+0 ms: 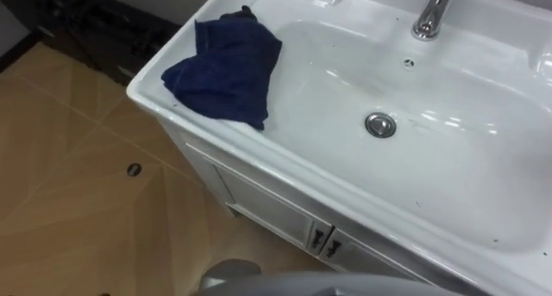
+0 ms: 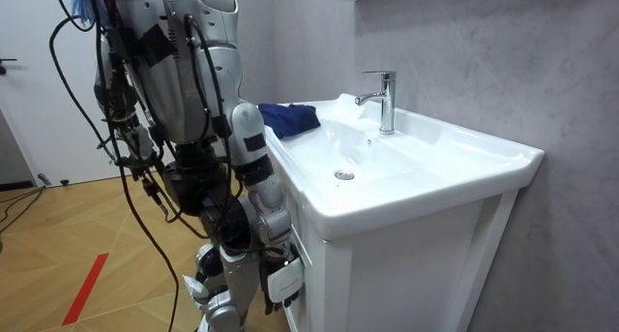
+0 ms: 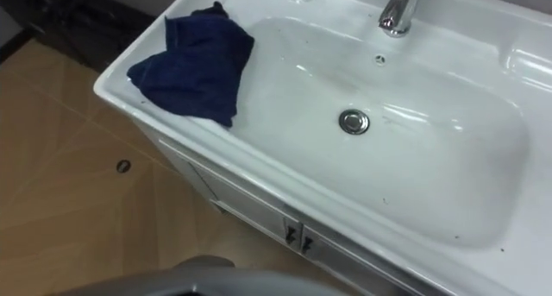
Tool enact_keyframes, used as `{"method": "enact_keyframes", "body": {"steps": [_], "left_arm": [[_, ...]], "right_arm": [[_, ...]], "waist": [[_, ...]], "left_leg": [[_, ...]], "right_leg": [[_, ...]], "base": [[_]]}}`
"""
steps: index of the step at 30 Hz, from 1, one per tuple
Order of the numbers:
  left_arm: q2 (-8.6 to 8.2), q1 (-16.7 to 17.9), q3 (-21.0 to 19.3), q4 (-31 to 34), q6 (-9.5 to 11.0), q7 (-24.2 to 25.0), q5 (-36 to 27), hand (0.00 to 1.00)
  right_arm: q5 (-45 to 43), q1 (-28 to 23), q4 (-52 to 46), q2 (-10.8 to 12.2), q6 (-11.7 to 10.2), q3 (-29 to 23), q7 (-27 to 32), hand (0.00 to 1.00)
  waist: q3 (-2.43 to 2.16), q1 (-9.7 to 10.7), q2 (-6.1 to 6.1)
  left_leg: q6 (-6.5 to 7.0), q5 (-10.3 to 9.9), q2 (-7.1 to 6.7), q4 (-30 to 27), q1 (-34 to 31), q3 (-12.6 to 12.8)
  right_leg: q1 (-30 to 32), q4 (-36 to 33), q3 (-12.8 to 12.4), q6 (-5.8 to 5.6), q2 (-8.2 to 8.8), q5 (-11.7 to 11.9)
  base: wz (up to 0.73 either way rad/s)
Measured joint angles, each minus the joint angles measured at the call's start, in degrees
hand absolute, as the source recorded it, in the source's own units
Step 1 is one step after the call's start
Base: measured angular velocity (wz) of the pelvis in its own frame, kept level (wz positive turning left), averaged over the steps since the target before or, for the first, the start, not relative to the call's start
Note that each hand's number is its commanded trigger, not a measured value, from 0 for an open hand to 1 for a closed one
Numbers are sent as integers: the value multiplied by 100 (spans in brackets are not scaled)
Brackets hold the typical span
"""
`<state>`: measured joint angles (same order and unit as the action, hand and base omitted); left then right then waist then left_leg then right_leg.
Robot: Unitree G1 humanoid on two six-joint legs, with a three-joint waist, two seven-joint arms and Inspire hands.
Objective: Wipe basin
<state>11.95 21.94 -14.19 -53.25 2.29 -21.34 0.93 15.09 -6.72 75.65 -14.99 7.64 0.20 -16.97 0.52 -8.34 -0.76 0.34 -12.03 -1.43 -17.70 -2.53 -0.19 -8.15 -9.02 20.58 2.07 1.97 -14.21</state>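
Observation:
A white basin [image 1: 483, 171] is set in a vanity top, with a chrome drain plug [image 1: 380, 124] in the middle of its bowl. A crumpled dark blue cloth [image 1: 226, 67] lies on the basin's left rim, one corner hanging over the inner edge towards the bowl. Nothing holds the cloth. In the room view I stand close against the vanity front, facing the basin [image 2: 426, 182], with the cloth [image 2: 288, 117] at the far end of the top. My right hand [image 2: 278, 259] hangs low beside the cabinet front, well below the rim.
A chrome tap [image 1: 431, 11] rises at the back of the basin, with an overflow hole [image 1: 409, 63] below it. The white cabinet [image 1: 259, 205] has two small dark door handles [image 1: 323, 242]. Wooden floor with a round floor drain [image 1: 134, 169] lies to the left; dark objects [image 1: 86, 28] sit beyond.

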Motion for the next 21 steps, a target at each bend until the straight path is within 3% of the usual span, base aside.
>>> {"method": "enact_keyframes", "body": {"steps": [10,14,21], "left_arm": [[0,-371,403,-487,-321,1081,364,0],[6,-661,424,-494,-474,1352,376,0],[63,-1275,424,-1140,-550,1806,686,0]], "right_arm": [[3,127,150,-69,-61,208,-159,0],[-166,158,169,-69,-67,246,-155,0],[-702,153,155,-72,-48,213,-194,0]], "waist": [[28,186,95],[14,346,174],[8,381,234]], "left_leg": [[146,-91,-48,3,17,118],[180,-105,-120,5,15,178],[307,-213,-53,0,-13,438]], "right_leg": [[5,-96,-3,-136,123,-40],[15,-141,-21,-194,176,-26],[211,-449,-277,-263,196,-14]], "base": [[-1],[4],[-16]]}}
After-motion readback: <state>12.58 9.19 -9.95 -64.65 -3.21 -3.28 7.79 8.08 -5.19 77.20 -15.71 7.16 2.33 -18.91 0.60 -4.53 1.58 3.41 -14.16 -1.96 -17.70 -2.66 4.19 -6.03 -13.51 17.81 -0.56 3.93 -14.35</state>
